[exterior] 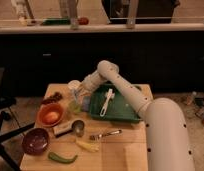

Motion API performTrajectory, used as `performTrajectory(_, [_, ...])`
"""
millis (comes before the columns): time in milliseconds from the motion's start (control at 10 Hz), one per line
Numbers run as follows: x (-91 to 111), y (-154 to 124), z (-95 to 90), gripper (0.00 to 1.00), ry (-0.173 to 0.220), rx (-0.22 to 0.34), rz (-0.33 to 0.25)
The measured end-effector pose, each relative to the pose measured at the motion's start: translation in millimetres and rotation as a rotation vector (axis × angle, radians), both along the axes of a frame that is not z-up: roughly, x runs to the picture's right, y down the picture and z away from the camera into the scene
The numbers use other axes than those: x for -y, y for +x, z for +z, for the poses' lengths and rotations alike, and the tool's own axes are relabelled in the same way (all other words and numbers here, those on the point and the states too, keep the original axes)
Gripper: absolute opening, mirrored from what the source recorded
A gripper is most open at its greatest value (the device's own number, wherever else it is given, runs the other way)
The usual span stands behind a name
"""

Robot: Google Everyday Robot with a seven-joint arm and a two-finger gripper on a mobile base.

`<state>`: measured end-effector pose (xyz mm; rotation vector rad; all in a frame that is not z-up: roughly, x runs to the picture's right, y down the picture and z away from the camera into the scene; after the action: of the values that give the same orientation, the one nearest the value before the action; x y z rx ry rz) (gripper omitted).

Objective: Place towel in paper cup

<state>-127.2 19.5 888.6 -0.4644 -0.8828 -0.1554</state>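
Observation:
A white paper cup (73, 85) stands at the back left of the wooden table (112, 150). My white arm reaches from the lower right over the table, bends at the elbow, and slopes down to the left. My gripper (81, 93) is low, right beside the cup on its right side. A pale bluish patch (86, 103) just below the gripper, at the left edge of the green tray (124, 114), looks like the towel. I cannot tell whether the gripper holds it.
A white brush (107, 101) lies in the green tray. An orange bowl (50, 115), a dark red bowl (35, 140), a metal cup (77, 127), a fork (106, 134), a green pepper (62, 158) and a yellow item (87, 146) crowd the left and front. A dark counter stands behind.

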Motion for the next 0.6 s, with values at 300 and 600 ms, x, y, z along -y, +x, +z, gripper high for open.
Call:
performTrajectory(300, [2.5, -5.0, 1.9, 0.00, 0.009, -0.006, 0.008])
performTrajectory(600, [10.6, -10.4, 4.7, 0.00, 0.033, -0.006, 0.030])
